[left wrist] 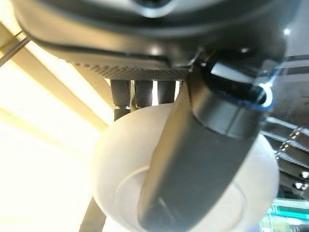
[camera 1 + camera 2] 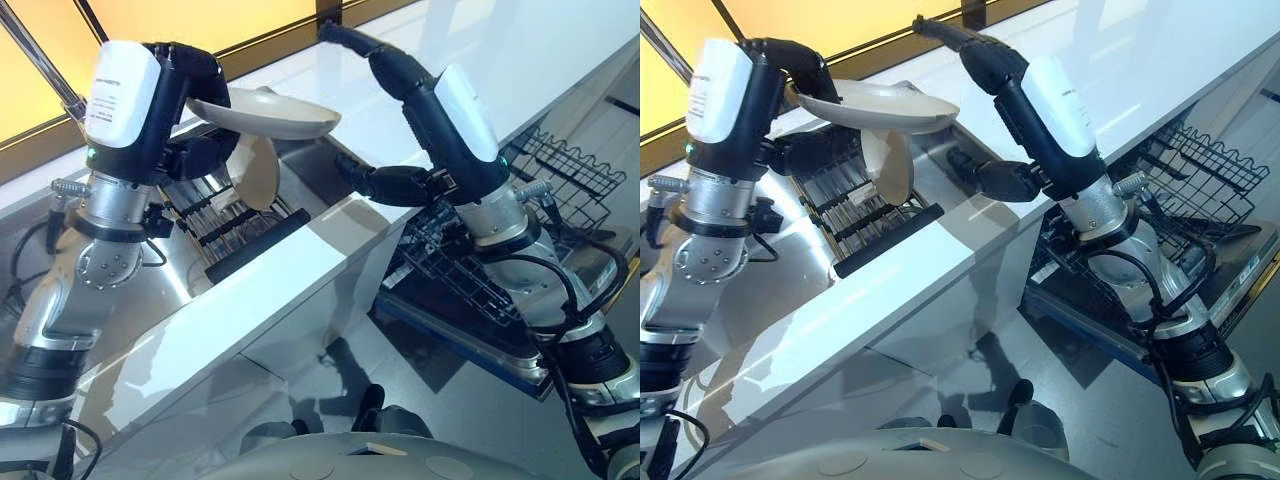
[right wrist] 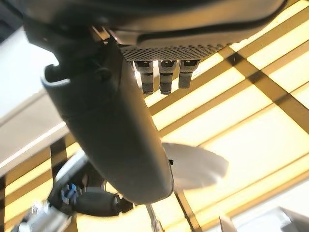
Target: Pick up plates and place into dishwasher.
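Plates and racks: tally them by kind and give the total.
Plates: 2, one held flat in the left hand, one standing on edge in the sink rack.
Racks: 2, the sink rack and the dishwasher basket.
Total: 4.

1. Warm yellow light comes through the panels behind the scene, bright to the point of washing out.
2. The white tabletop carries a pale sheen and soft reflections.
3. Both wrist views are blurred up close, the left hand and its plate out of focus.

plate underside behind thumb, rim blurred
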You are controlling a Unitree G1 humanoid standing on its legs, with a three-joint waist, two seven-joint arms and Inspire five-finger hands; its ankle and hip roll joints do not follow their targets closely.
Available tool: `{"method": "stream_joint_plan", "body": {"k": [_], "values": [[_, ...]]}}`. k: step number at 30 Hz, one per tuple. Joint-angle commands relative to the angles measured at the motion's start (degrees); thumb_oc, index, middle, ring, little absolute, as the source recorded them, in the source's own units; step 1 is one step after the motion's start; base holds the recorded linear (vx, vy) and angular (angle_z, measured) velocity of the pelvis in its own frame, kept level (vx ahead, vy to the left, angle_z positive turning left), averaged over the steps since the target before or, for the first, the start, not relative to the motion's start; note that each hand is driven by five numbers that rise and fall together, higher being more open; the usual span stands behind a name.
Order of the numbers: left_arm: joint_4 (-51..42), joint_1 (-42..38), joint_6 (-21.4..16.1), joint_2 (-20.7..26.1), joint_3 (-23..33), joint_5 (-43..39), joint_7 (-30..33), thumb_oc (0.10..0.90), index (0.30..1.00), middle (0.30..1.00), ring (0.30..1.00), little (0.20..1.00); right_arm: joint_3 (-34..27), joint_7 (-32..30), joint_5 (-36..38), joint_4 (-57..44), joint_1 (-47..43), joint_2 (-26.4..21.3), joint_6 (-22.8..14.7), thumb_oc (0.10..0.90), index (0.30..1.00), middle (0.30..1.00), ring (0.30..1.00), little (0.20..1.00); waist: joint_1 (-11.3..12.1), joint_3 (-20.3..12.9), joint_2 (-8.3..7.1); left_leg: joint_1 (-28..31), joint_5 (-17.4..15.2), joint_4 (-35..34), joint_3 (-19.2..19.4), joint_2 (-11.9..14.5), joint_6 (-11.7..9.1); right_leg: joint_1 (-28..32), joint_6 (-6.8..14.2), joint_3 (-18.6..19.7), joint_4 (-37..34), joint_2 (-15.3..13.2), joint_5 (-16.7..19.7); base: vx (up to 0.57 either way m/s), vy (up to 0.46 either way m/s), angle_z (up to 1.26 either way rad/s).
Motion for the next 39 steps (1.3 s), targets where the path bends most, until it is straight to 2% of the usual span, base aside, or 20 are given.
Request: {"method": "stream_joint_plan", "body": {"k": [1, 6, 7, 8, 9, 15, 19, 23, 30, 31, 32, 33, 39], "values": [[-2.6, -5.7, -1.5, 2.0, -1.0, -4.1, 1.5, 0.100, 0.300, 0.300, 0.300, 0.200, -0.1, -1.5, 1.5, -2.8, -7.0, 3.0, -2.9, 0.800, 0.900, 0.900, 0.900, 0.900, 0.8, -2.9, -1.25, -3.7, -1.0, -0.3, -0.2, -3.2, 1.0, 5.4, 11.0, 0.4, 3.0, -3.7, -5.2, 0.00, 0.000, 0.00], [-3.5, -5.8, -3.0, 0.1, -2.4, -8.9, 0.8, 0.100, 0.300, 0.300, 0.300, 0.200, 1.6, -1.7, 3.0, -1.9, -7.0, 3.7, -0.7, 0.800, 0.900, 0.900, 0.900, 0.900, 0.9, -2.8, -1.31, -3.8, -0.9, -0.1, -0.5, -3.1, 1.0, 6.1, 10.4, 1.0, 2.9, -3.1, -6.0, 0.00, 0.000, 0.00], [-3.6, -5.9, -3.7, -0.4, -2.8, -9.5, 1.2, 0.100, 0.300, 0.300, 0.300, 0.200, 1.9, -2.3, 3.3, -1.5, -7.0, 4.1, -0.5, 0.597, 0.726, 0.726, 0.726, 0.697, 0.9, -2.7, -1.35, -3.8, -0.8, -0.1, -0.5, -3.1, 1.0, 6.2, 10.4, 1.0, 2.8, -3.0, -6.0, 0.00, 0.000, 0.00], [-3.7, -6.2, -4.1, -1.1, -3.1, -9.6, 1.9, 0.100, 0.300, 0.300, 0.300, 0.200, 2.0, -3.0, 3.2, -1.0, -7.0, 4.8, -0.4, 0.152, 0.345, 0.345, 0.345, 0.252, 0.8, -2.7, -1.38, -3.7, -0.9, -0.1, -0.5, -3.1, 0.9, 6.3, 10.4, 1.0, 2.7, -3.0, -6.0, 0.00, 0.000, 0.00], [-4.0, -6.4, -4.4, -1.7, -3.4, -10.0, 2.2, 0.100, 0.300, 0.300, 0.300, 0.200, 2.1, -3.4, 3.3, -0.6, -6.9, 5.4, -0.3, 0.100, 0.300, 0.300, 0.300, 0.200, 0.7, -2.6, -1.40, -3.6, -0.9, -0.1, -0.5, -3.1, 0.9, 6.3, 10.4, 1.0, 2.5, -3.0, -5.9, 0.00, 0.000, 0.00], [-5.8, -7.3, -5.1, -3.2, -3.3, -7.0, 7.6, 0.100, 0.300, 0.300, 0.300, 0.200, 2.2, -3.1, 4.7, 0.2, -5.8, 6.8, 1.3, 0.100, 0.300, 0.300, 0.300, 0.200, 0.3, -2.7, -1.56, -3.4, -0.8, -0.6, 0.1, -3.2, 0.8, 6.5, 10.5, 1.2, 1.4, -2.8, -5.7, 0.00, 0.000, 0.00], [-6.6, -8.3, -3.8, -3.4, -2.9, -6.0, 9.9, 0.100, 0.300, 0.300, 0.300, 0.200, 2.3, -2.4, 5.5, 0.2, -5.3, 7.0, 1.9, 0.100, 0.300, 0.300, 0.300, 0.200, 0.1, -2.7, -1.68, -3.6, -0.7, -0.5, 0.1, -3.2, 0.7, 6.7, 10.3, 1.5, 0.7, -2.5, -5.8, 0.00, 0.000, 0.00], [-6.6, -9.2, -2.8, -3.9, -3.2, -5.9, 10.9, 0.100, 0.300, 0.300, 0.300, 0.200, 2.6, -2.8, 5.2, 0.4, -5.4, 7.4, 3.4, 0.100, 0.300, 0.300, 0.300, 0.200, 0.1, -2.8, -1.75, -3.5, -0.5, -0.8, 0.5, -3.1, 0.4, 7.1, 10.3, 1.1, 0.0, -2.6, -5.6, 0.00, 0.000, 0.00], [-6.7, -8.1, -2.3, -4.4, -2.3, -6.9, 11.2, 0.100, 0.300, 0.300, 0.300, 0.200, 1.6, -3.2, 5.0, 1.1, -4.8, 7.1, 2.5, 0.100, 0.300, 0.300, 0.300, 0.200, 0.2, -2.7, -1.86, -3.3, -0.3, -1.2, 0.5, -3.1, 0.1, 7.7, 10.1, 0.9, -1.3, -2.0, -5.5, 0.00, 0.000, 0.00], [-6.7, -8.0, -2.2, -4.5, -2.3, -7.0, 11.1, 0.188, 0.375, 0.375, 0.375, 0.288, 1.6, -3.2, 4.9, 1.1, -4.8, 7.1, 2.5, 0.100, 0.300, 0.300, 0.300, 0.200, 0.2, -2.7, -1.86, -3.3, -0.3, -1.2, 0.5, -3.0, 0.1, 7.8, 10.1, 0.9, -1.4, -1.9, -5.5, 0.00, 0.000, 0.00], [-6.6, -7.6, -1.8, -4.8, -2.1, -8.1, 10.6, 0.372, 0.533, 0.533, 0.533, 0.472, 1.5, -3.3, 4.8, 1.3, -4.8, 7.1, 2.4, 0.100, 0.300, 0.300, 0.300, 0.200, 0.3, -2.8, -1.88, -3.4, -0.2, -1.2, 0.4, -3.0, 0.0, 7.9, 10.0, 0.9, -1.5, -1.8, -5.6, 0.00, 0.000, 0.00], [-6.5, -7.2, -1.3, -5.2, -2.0, -9.6, 8.9, 0.800, 0.900, 0.900, 0.900, 0.900, 1.2, -3.5, 4.4, 1.5, -4.6, 7.0, 2.1, 0.100, 0.300, 0.300, 0.300, 0.200, 0.4, -2.9, -1.92, -3.5, -0.1, -1.2, 0.3, -2.9, 0.0, 8.1, 9.9, 0.9, -1.7, -1.6, -5.7, -0.01, -0.032, 0.00], [-5.4, -4.3, 0.6, -5.5, -0.3, -11.4, 5.9, 0.800, 0.900, 0.900, 0.900, 0.900, -1.5, -5.4, 3.6, 1.5, -3.4, 5.8, 0.2, 0.100, 0.300, 0.300, 0.300, 0.200, 0.7, -2.9, -1.98, -3.5, 0.0, -1.0, -0.2, -2.8, -0.2, 8.7, 9.7, 0.9, -2.6, -1.1, -5.7, 0.01, -0.023, 0.01]]}}
